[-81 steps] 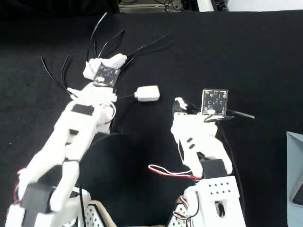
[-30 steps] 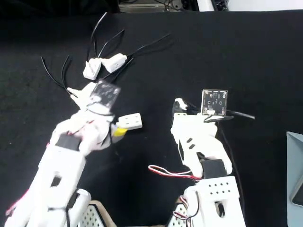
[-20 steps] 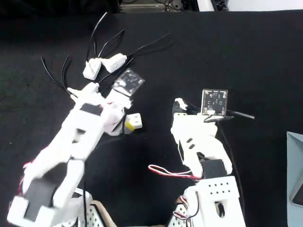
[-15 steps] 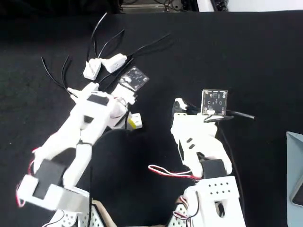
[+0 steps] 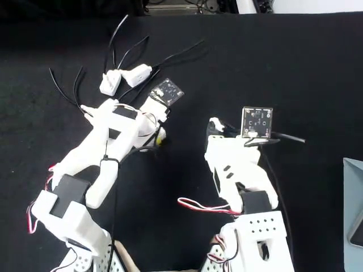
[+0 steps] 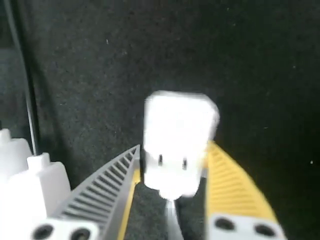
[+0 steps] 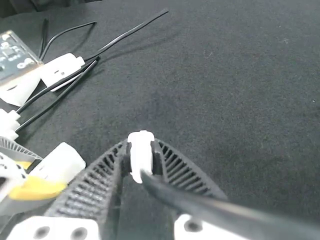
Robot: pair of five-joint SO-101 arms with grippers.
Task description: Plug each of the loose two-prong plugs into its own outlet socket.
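In the left wrist view a white outlet socket (image 6: pixel 180 132) with two slots sits between the grey and yellow fingers (image 6: pixel 227 180) of my left gripper (image 6: pixel 174 149), which is closing on it. From above, my left gripper (image 5: pixel 159 137) is left of centre, a short way from my right gripper (image 5: pixel 214 124). My right gripper (image 7: pixel 141 146) is shut on a small white two-prong plug (image 7: pixel 141 155) with a black cable (image 7: pixel 210 200). The right wrist view has the socket (image 7: pixel 59 162) close beside the plug.
At least three more white pieces (image 5: pixel 110 83) (image 5: pixel 138 73) with thin black wires (image 5: pixel 176 55) lie at the back left of the black table (image 5: pixel 295 68). A grey object (image 5: pixel 354 209) sits at the right edge.
My left arm left the back-left pieces, swung and turned toward the right gripper, and is closing its gripper on the socket at the table. The right arm has stayed still.
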